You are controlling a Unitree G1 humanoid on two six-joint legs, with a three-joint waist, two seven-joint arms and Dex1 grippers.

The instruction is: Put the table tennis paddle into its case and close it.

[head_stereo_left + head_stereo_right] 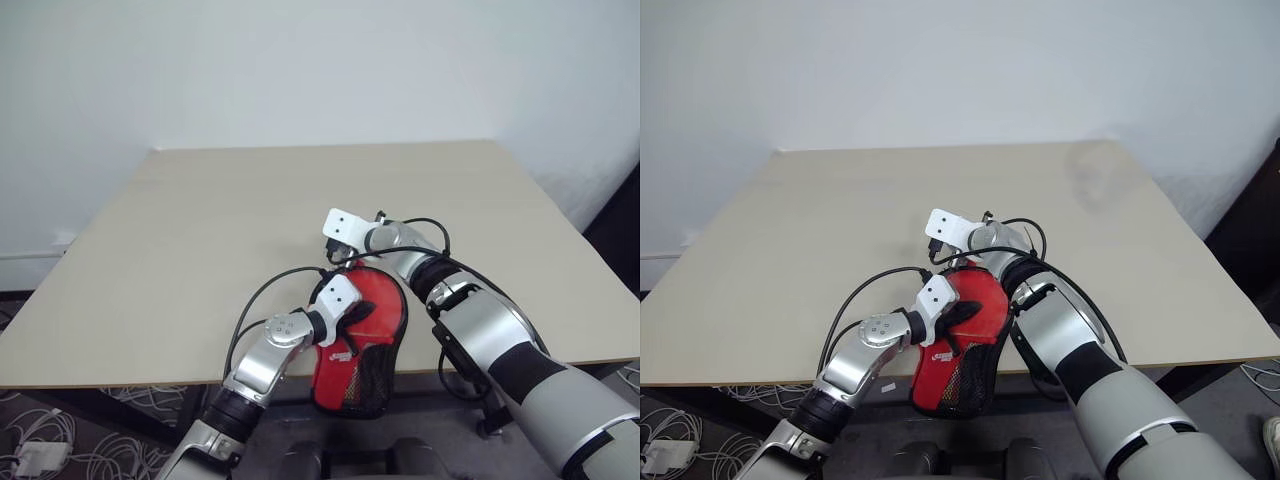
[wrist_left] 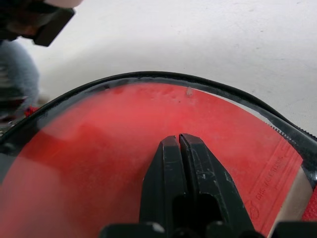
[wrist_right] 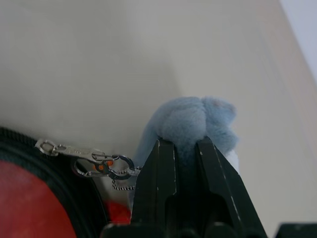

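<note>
The red case (image 1: pixel 385 300) lies at the table's front edge, and its black mesh pocket (image 1: pixel 365 385) end hangs over that edge. In the left wrist view the paddle (image 2: pixel 271 181) shows inside the black edging as red rubber with stamped lettering and a sliver of pale wood. My left gripper (image 2: pixel 178 138) is shut, its tips pressing down on the red surface (image 1: pixel 350 318). At the case's far end my right gripper (image 3: pixel 181 141) is shut on a blue-grey plush charm (image 3: pixel 198 116). A small chain joins the charm to the metal zip pull (image 3: pixel 74 151).
The beige table (image 1: pixel 220 230) stretches away beyond the case and to both sides, up to a white wall. Black cables (image 1: pixel 260 295) loop from my arms over the table near the case. Loose wires lie on the floor at the left (image 1: pixel 40 440).
</note>
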